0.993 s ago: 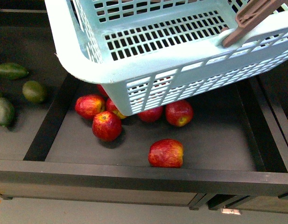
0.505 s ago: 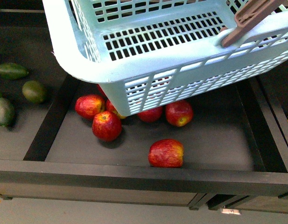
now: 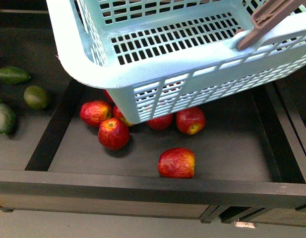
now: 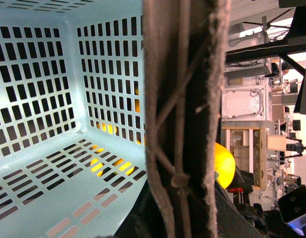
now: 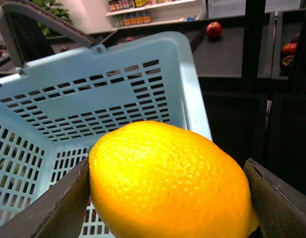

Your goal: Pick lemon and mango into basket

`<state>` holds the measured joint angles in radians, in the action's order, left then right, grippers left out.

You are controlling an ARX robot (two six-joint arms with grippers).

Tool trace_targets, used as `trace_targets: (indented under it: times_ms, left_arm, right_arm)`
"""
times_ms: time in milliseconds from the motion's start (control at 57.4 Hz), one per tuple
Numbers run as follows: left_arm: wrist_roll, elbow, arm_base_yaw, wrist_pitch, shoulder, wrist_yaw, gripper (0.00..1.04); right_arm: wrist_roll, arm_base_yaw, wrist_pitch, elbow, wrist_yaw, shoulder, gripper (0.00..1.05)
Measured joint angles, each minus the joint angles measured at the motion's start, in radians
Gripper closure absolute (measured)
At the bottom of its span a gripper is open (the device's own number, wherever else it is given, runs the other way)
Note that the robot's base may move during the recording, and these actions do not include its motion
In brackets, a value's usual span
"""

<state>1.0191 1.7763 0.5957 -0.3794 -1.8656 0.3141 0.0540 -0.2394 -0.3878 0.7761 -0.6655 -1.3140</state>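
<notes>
Right gripper [image 5: 165, 201] clamped on the lemon [image 5: 167, 178], long axis spanning the jaws; basket [image 3: 93, 74], at 12 o'clock in the front view, opens just beyond. State of the left gripper cannot be told.

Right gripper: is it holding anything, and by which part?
Yes. The right gripper holds the lemon, clamped by two opposite sides, one against each of the fingers. The basket lies just beyond it.
</notes>
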Motion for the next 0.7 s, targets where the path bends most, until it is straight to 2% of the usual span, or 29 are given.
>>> trace_targets:
  times_ms: [52, 174, 331, 488, 592, 697]
  left_arm:
    - [0.000, 0.000, 0.000, 0.000, 0.000, -0.001, 0.99]
    - [0.000, 0.000, 0.000, 0.000, 0.000, -0.003, 0.99]
    - [0.000, 0.000, 0.000, 0.000, 0.000, 0.000, 0.99]
    - [0.000, 0.000, 0.000, 0.000, 0.000, -0.002, 0.99]
    - [0.000, 0.000, 0.000, 0.000, 0.000, -0.001, 0.99]
    - [0.000, 0.000, 0.000, 0.000, 0.000, -0.001, 0.99]
  right_arm:
    - [-0.015, 0.034, 0.015, 0.011, 0.032, -0.005, 0.24]
    - [-0.079, 0.155, 0.042, 0.089, 0.175, -0.059, 0.24]
    - [-0.120, 0.245, 0.070, 0.142, 0.252, -0.112, 0.24]
    - [-0.175, 0.301, 0.065, 0.145, 0.357, -0.142, 0.24]
    - [-0.183, 0.314, 0.038, 0.153, 0.428, -0.182, 0.08]
    - [-0.175, 0.313, 0.013, 0.159, 0.468, -0.213, 0.09]
